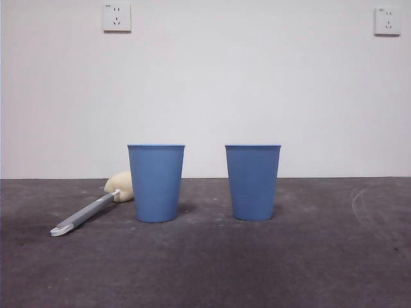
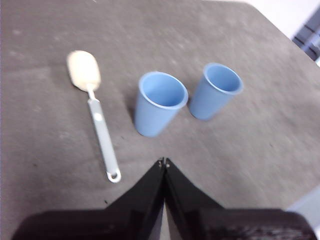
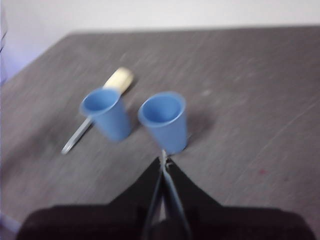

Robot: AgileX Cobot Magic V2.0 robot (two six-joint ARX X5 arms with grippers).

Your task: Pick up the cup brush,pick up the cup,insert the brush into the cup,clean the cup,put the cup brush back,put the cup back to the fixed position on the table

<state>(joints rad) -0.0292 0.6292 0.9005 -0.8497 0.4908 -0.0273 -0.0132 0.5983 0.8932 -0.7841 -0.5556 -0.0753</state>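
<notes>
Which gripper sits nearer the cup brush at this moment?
Left, likely. The left gripper hangs high above the table, toward the handle end of the cup brush; the right gripper has a blue cup between it and the brush.

In the front view, the left cup (image 1: 156, 183) stands before the cup brush (image 1: 96, 205) and hides part of its sponge head — only the head's outer side shows. No arm shows in this view.

The right wrist view is blurred by motion: both cups and the brush smear, so the ribs cannot be read. The right gripper (image 3: 163, 161) is cut off by the picture's edge — as is the left gripper (image 2: 163, 162).
</notes>
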